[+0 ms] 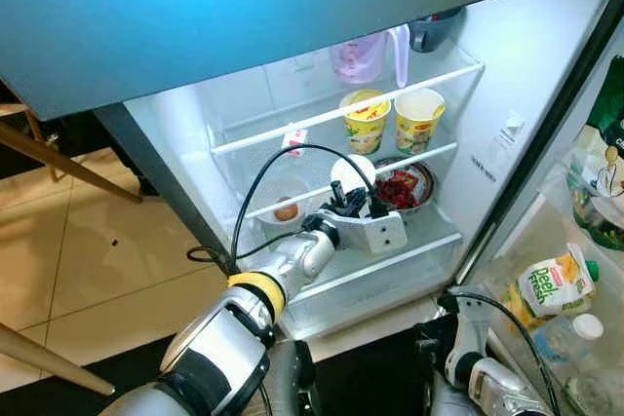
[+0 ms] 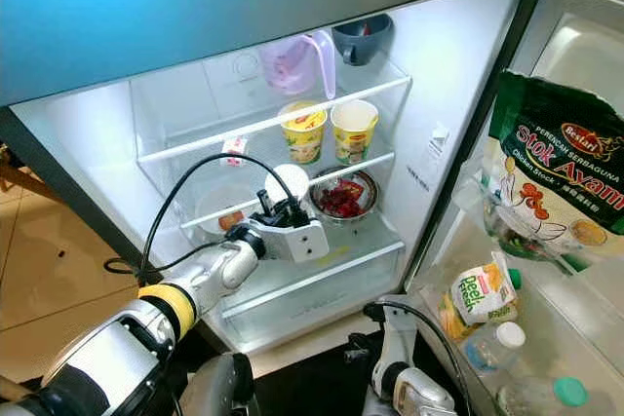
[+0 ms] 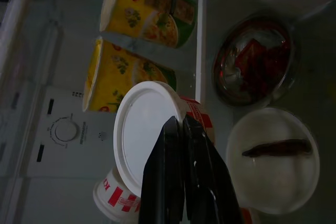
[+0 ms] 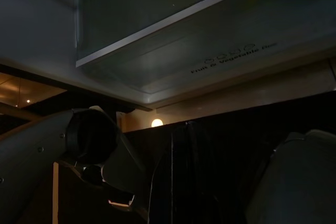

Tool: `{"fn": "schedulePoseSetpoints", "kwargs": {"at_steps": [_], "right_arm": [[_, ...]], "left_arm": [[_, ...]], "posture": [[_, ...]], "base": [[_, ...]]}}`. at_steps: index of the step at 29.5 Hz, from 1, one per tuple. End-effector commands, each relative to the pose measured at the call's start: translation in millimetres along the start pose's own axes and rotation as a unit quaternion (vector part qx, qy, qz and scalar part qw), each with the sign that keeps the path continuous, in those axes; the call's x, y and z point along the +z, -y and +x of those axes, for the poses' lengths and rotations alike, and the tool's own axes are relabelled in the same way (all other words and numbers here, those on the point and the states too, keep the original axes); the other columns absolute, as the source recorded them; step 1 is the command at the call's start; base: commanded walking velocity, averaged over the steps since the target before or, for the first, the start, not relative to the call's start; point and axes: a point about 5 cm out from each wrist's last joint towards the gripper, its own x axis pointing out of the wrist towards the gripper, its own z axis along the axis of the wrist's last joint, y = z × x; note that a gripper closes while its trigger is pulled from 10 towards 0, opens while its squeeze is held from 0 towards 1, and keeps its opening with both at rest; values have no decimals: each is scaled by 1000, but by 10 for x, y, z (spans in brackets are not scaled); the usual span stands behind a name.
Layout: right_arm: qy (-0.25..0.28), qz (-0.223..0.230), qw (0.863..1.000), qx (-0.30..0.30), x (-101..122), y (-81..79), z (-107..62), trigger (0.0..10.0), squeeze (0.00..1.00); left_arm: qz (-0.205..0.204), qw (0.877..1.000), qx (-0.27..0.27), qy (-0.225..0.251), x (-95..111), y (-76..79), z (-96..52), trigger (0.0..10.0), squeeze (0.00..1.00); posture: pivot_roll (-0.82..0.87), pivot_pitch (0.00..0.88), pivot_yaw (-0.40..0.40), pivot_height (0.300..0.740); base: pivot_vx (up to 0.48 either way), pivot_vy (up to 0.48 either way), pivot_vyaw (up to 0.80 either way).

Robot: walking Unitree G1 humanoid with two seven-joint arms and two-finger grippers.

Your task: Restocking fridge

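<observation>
Step in hand, by my reading: placing a white-lidded round cup with red lettering on the middle glass shelf of the open fridge. The left gripper reaches into the compartment; in the left wrist view its two black fingers lie together against the rim of the cup's lid. Whether they pinch the rim or merely touch it, cannot tell. The right gripper hangs idle low in front of the vegetable drawer; finger state unreadable in the dark. Next move likely calls for confirming the cup sits flat, then drawing straight back without tipping it into its neighbours. Shelf below: a steel bowl of red food and a white dish holding a dark strip. Middle shelf: two yellow instant-noodle cups. Farthest up, a translucent pink jug. Door bins at right hold a green stock packet. Tiled floor at left.
</observation>
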Motion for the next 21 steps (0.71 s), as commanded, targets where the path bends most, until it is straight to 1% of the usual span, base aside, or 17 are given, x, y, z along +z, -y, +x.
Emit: {"fn": "schedulePoseSetpoints", "kwargs": {"at_steps": [1, 2, 3, 5, 7, 8, 10, 12, 14, 15, 17, 20, 21], "right_arm": [[-19, 17, 1000, 2, -161, -21, -23, 10000, 0], [-18, 17, 1000, 2, -165, -21, -26, 10000, 0], [-17, 19, 1000, 2, -180, -16, -34, 10000, 0], [-16, 22, 1000, 1, -197, -12, -43, 10000, 0], [-17, 25, 1000, 2, -244, -10, -61, 10000, 0], [-17, 25, 1000, 2, -268, -10, -71, 10000, 0], [-18, 27, 999, 2, -305, -8, -86, 10000, 0], [-18, 28, 999, 3, -323, -11, -93, 10000, 0], [-16, 27, 999, 6, -348, -12, -106, 10000, 0], [-16, 27, 999, 6, -348, -12, -106, 10000, 0], [-14, 25, 1000, 9, -363, -10, -120, 10000, 0], [-12, 24, 1000, 10, -372, -9, -128, 10000, 0], [-10, 23, 1000, 12, -374, -5, -137, 10000, 0]], "left_arm": [[16, 1000, 5, -19, -69, -61, 6, 10000, 0], [21, 999, 6, -23, -85, -85, 11, 10000, 0], [23, 999, 8, -37, -137, -105, 1, 10000, 0], [24, 998, 11, -53, -197, -128, -13, 10000, 0], [32, 996, 17, -83, -323, -182, -48, 10000, 0], [32, 995, 21, -96, -377, -220, -62, 10000, 0], [30, 993, 29, -114, -458, -289, -82, 10000, 0], [30, 992, 31, -118, -478, -306, -90, 10000, 0], [30, 989, 41, -141, -573, -405, -114, 10000, 0], [30, 989, 41, -141, -573, -405, -114, 10000, 0], [30, 985, 53, -161, -652, -502, -135, 10000, 0], [29, 984, 58, -166, -676, -539, -143, 10000, 0], [28, 983, 63, -171, -701, -581, -150, 10000, 0]], "posture": [[-83, 141, 106, 591], [-83, 141, 106, 591], [-92, 159, 113, 591], [-92, 159, 113, 591], [-96, 171, 120, 591], [-98, 190, 125, 591], [-101, 198, 129, 591], [-104, 212, 133, 591], [-113, 240, 138, 591], [-113, 240, 138, 591], [-118, 256, 140, 591], [-122, 266, 140, 591], [-127, 279, 142, 591]], "base": [[0, 0, 0], [0, 0, 0], [0, 0, 0], [0, 0, 0], [0, 0, 0], [0, 0, 0], [0, 0, 0], [0, 0, 0], [0, 0, 0], [0, 0, 0], [0, 0, 0], [0, 0, 0], [0, 0, 0]]}}
